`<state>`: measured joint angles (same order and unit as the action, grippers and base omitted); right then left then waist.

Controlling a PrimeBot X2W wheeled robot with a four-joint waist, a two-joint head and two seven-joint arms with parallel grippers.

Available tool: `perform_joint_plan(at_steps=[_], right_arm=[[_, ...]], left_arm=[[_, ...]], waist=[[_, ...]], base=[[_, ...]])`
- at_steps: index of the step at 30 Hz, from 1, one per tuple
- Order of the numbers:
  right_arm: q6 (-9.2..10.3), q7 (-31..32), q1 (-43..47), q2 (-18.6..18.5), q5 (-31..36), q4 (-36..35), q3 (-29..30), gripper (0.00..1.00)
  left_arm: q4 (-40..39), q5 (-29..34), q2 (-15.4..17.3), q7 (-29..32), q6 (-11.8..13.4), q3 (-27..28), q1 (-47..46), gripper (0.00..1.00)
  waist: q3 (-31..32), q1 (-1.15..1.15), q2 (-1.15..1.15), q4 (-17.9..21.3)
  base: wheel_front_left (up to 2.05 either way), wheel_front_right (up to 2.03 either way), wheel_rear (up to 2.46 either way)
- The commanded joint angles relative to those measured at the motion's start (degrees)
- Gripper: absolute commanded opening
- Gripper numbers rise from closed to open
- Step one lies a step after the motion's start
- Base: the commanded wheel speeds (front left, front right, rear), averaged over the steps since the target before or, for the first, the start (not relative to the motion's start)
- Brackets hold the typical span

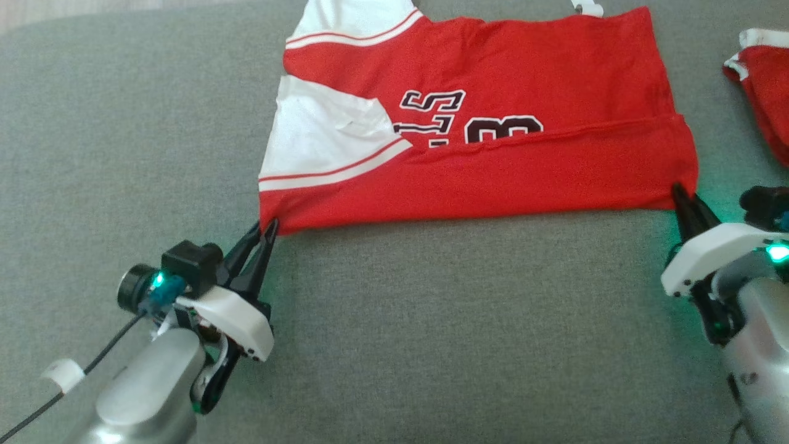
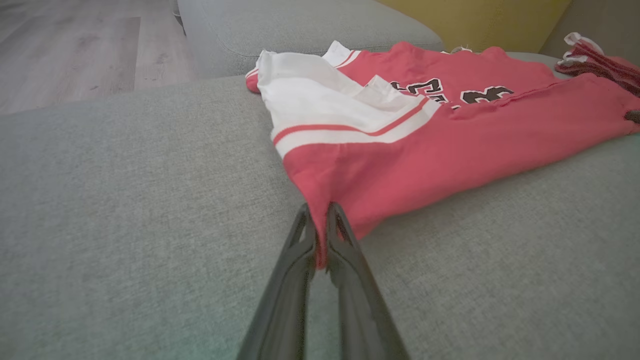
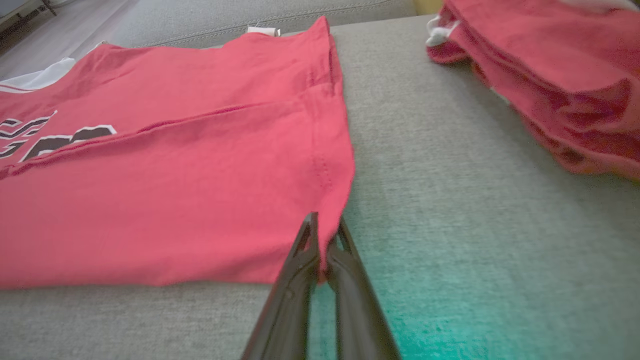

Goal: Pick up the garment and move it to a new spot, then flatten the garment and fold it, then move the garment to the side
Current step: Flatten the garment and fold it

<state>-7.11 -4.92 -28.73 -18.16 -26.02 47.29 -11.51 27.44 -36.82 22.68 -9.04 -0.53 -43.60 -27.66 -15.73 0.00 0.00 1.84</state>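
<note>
Noted left gripper (image 2: 318, 217) clenched on jersey (image 1: 505, 74), red corner pinched between its dark fingers (image 2: 290, 290). Noted right gripper (image 3: 325, 227) clamped likewise on opposite hem corner. Found jersey flat on grey cushion (image 1: 431, 345), stretched between both jaw pairs and running ahead of them; near edge folded over black lettering, white sleeve just ahead of left jaws. Logged second red garment (image 1: 767, 92) ahead and outboard of right jaws, apart from jersey.

Open cushion (image 1: 431, 339) lies before the garment (image 1: 493, 179); a red pile (image 1: 767, 92) crowds the right.
</note>
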Motion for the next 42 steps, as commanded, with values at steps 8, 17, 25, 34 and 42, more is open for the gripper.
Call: perform_joint_plan(at_steps=[8,17,25,34,42], right_arm=[[-0.37,-0.6,4.4,-6.9,-4.9,-4.0,-6.8,0.00],[-0.37,-1.4,15.4,-16.0,-13.3,-9.7,-11.8,0.00],[-0.37,-2.5,22.0,-19.6,-16.3,-14.2,-12.1,0.18],[-0.37,-4.4,21.6,-18.4,-12.7,-18.5,-8.9,1.00],[-0.37,-3.0,19.0,-16.7,-7.5,-24.3,-5.4,1.00]], left_arm=[[-4.7,-0.8,1.8,0.3,1.3,0.5,4.2,0.00],[-13.9,-2.1,2.6,0.2,6.1,-1.2,15.9,0.00],[-22.0,-3.4,5.1,2.9,8.4,-2.1,21.3,0.00],[-26.5,-1.4,8.4,4.7,9.3,-0.2,16.1,1.00],[-26.6,0.6,14.7,13.7,1.3,3.6,-5.0,1.00]], waist=[[4.2,0.00,0.00,-1.4],[7.2,0.00,0.00,-3.2],[6.5,0.00,0.00,-3.2],[5.0,0.00,0.00,-1.2],[-0.2,0.00,0.00,1.5]], base=[[0.00,0.00,0.00],[0.00,0.00,0.00],[0.00,0.00,0.00],[0.00,0.00,0.00],[0.00,0.00,0.00]])
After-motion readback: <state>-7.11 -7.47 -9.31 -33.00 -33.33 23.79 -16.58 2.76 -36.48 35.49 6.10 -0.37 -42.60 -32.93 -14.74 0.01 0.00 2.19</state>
